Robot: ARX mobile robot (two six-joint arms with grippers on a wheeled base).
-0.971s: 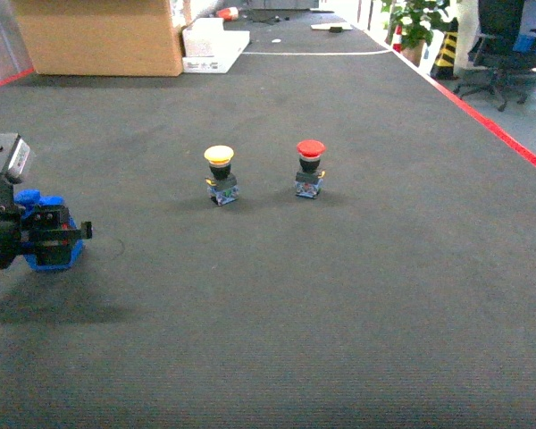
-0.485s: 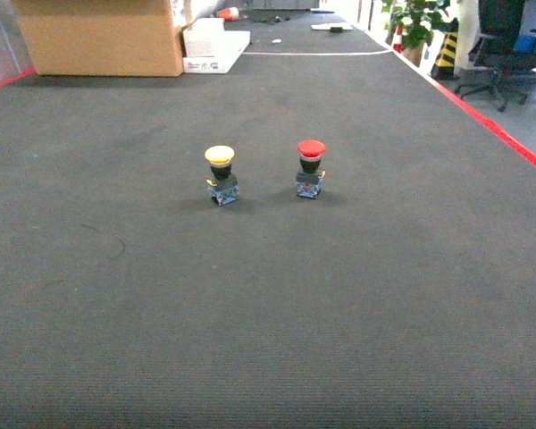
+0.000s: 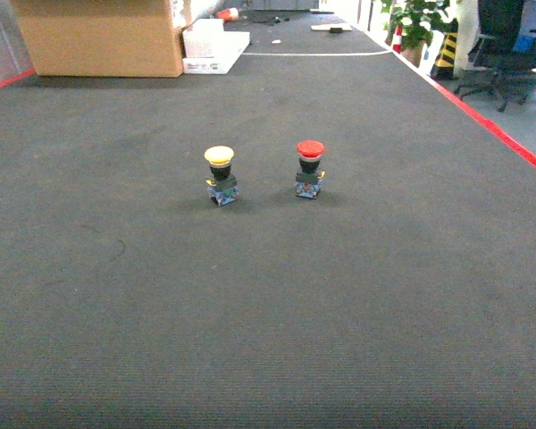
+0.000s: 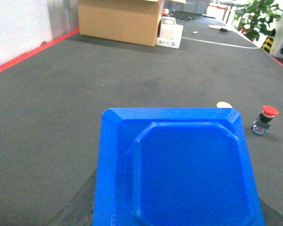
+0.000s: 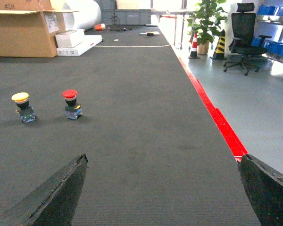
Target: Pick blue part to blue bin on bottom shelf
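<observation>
Two mushroom-head push buttons on small grey bases in the head view, upright on the dark ribbed floor mat [image 3: 268,313]: yellow-capped button [image 3: 219,174] on the left, red-capped button [image 3: 310,168] just to its right, apart from each other. Far left, a large brown cardboard box [image 3: 98,36] with flat white cartons [image 3: 213,45] beside it. No arm anywhere in this view; blue bins on a shelf show in part at the upper right edge.

From the left wrist, filling the near half of the frame: the blue part [image 4: 174,155], a square blue plastic piece with cut corners and a recessed eight-sided panel. Carried clear of the mat in the left gripper [image 4: 178,197], with only dark finger edges [image 4: 73,212] showing at the lower corners; judged clenched on the part, though contact itself is hidden. Beyond the part's far edge, a sliver of the yellow cap, and the red-capped button off to the right.

From the right wrist: right gripper [image 5: 162,157] spread wide with nothing between its dark fingers [image 5: 56,197], hanging over bare mat. Both buttons far left; red floor tape [image 5: 217,122] to the right.

Step in hand, by judgement: pick done, carry under way. Next: turning or driving to bring the bottom shelf and its blue bin into full sight, then lowering the part inside before letting go.
</observation>
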